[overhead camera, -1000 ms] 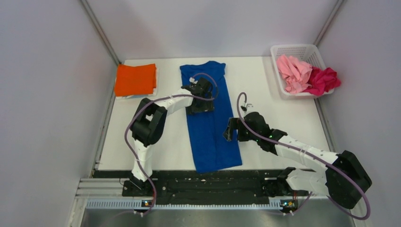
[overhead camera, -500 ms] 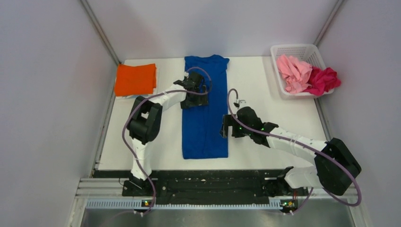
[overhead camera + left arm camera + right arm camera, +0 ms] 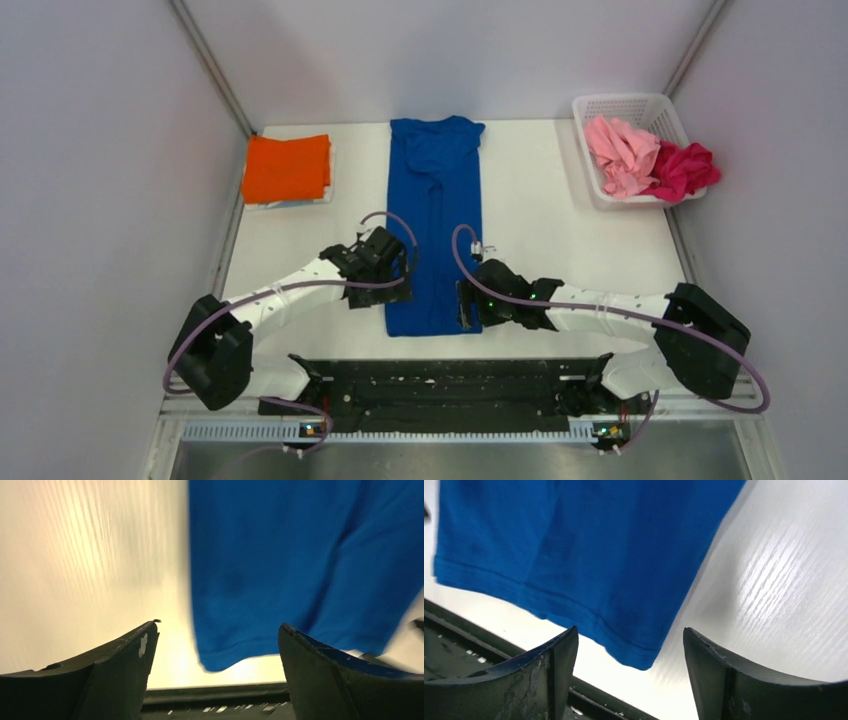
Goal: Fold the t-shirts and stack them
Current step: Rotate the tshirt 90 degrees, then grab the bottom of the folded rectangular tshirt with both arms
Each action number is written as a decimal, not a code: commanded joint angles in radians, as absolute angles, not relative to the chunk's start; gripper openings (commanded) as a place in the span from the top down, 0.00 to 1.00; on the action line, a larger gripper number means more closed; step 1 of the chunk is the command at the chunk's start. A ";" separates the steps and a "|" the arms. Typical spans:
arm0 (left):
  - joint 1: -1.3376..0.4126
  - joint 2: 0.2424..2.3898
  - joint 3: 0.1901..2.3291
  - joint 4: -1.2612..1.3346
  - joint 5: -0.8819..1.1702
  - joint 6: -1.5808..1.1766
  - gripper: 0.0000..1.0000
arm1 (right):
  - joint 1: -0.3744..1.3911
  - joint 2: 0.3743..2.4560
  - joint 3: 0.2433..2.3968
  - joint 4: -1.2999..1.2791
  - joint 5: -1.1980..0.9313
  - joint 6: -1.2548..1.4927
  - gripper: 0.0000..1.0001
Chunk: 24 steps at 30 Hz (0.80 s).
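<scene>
A royal blue t-shirt (image 3: 435, 200), folded lengthwise into a long narrow strip, runs from the table's back edge to near its front edge. My left gripper (image 3: 393, 295) hovers open over the strip's near left corner. In the left wrist view that hem corner (image 3: 216, 664) shows between the spread fingers (image 3: 130, 655), untouched. My right gripper (image 3: 465, 306) stands open over the near right corner (image 3: 639, 661), with cloth (image 3: 599, 545) beyond its fingertips. A folded orange t-shirt (image 3: 287, 168) lies at the back left. Light pink (image 3: 620, 152) and magenta (image 3: 686, 170) t-shirts sit crumpled in the basket.
The white lattice basket (image 3: 628, 104) stands at the back right corner of the white table (image 3: 560, 230). A black rail (image 3: 430, 385) runs along the near edge, just past the shirt's hem. Grey walls close in both sides.
Both arms have slid from the shirt's middle toward the near edge, down to its hem corners. The strip was straightened earlier and lies still now. The right jaws have narrowed a little.
</scene>
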<state>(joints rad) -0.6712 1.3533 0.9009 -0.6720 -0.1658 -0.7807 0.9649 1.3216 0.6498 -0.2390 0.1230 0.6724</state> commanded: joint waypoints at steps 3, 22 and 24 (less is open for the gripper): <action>-0.693 1.256 0.688 -0.663 -0.043 -0.859 0.12 | 0.995 1.385 0.621 -0.160 0.135 0.732 0.32; -0.689 1.286 0.593 -0.486 0.024 -0.877 0.52 | 1.000 1.351 0.563 -0.278 0.167 0.810 0.51; -0.689 1.296 0.587 -0.469 0.049 -0.881 0.62 | 1.001 1.338 0.555 -0.286 0.162 0.814 0.53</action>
